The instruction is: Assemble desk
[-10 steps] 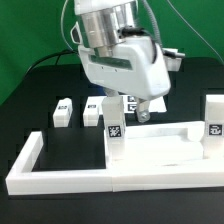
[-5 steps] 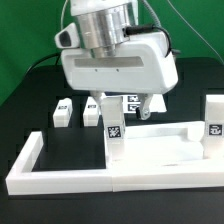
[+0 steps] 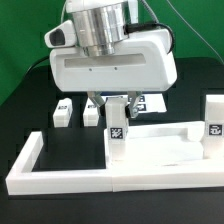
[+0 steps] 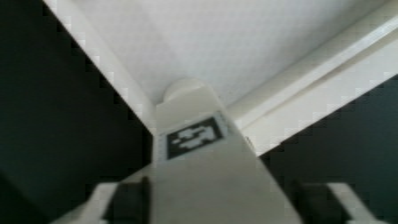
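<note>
Gripper hangs right over the leg standing in the desk top's corner. Fingers are apart w/ leg between, not squeezing. Step: prob. grabbing leg to fix it in. Next: close gently, keep leg straight.

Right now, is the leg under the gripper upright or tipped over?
Upright: the leg stands tall at a corner of the desk top, its tag showing, directly beneath the gripper.
</note>
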